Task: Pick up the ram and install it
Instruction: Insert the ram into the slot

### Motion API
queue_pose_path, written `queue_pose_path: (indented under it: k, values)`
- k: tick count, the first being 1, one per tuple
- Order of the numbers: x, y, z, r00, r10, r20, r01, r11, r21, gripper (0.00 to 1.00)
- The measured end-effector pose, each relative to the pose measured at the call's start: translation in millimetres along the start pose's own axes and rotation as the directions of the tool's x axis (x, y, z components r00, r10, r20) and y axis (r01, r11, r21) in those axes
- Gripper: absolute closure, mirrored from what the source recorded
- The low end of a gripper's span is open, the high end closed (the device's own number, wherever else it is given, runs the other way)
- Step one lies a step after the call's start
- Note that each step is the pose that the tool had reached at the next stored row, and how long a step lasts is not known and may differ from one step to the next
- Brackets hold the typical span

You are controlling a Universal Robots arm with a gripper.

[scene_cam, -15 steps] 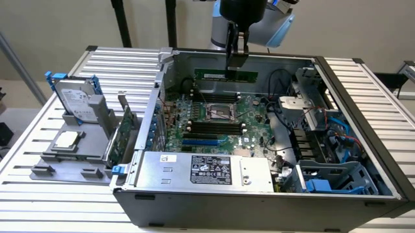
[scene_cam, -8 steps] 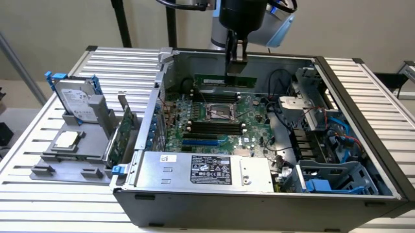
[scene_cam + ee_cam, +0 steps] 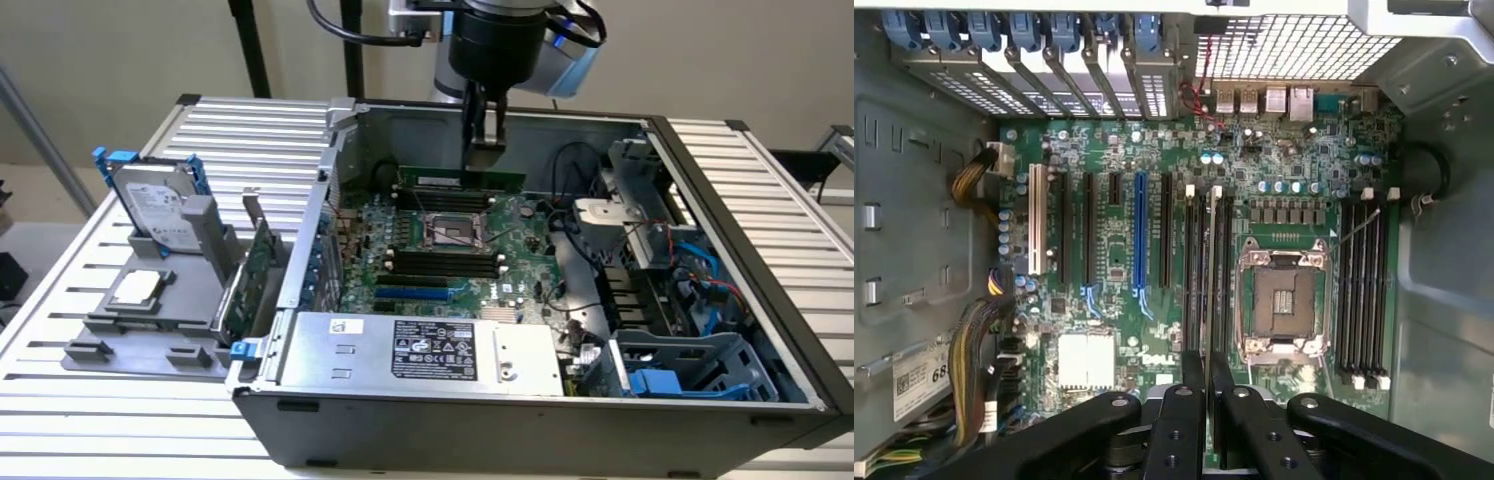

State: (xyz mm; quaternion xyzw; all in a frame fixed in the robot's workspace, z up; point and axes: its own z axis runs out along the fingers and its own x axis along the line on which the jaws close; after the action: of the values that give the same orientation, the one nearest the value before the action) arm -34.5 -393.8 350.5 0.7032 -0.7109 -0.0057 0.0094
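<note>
Ram point(image 3: 441, 178) stands edge-down along the mobo slots point(image 3: 1194, 262), tool point(image 3: 483, 146) pinched on its top edge, prob. to keep it square.

The gripper point(image 3: 485, 148) reaches down into the open computer case point(image 3: 534, 425). Its fingers are closed on the top edge of the ram point(image 3: 434, 178), which stands upright along the far edge of the motherboard point(image 3: 441, 265). A hard drive point(image 3: 154, 205) stands near the table's point(image 3: 254, 130) edge at the exterior view's left.

open computer case point(image 3: 534, 425) on slatted table point(image 3: 254, 130); hard drive point(image 3: 151, 205) upright beside it.
</note>
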Motion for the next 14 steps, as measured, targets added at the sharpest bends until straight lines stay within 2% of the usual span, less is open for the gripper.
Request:
queue_pose_path:
  k: [14]
  values:
    - [12.5, -0.4, 25.6, 1.0, -0.002, 0.0002, 0.002, 1.0, 0.0001, 0.86]
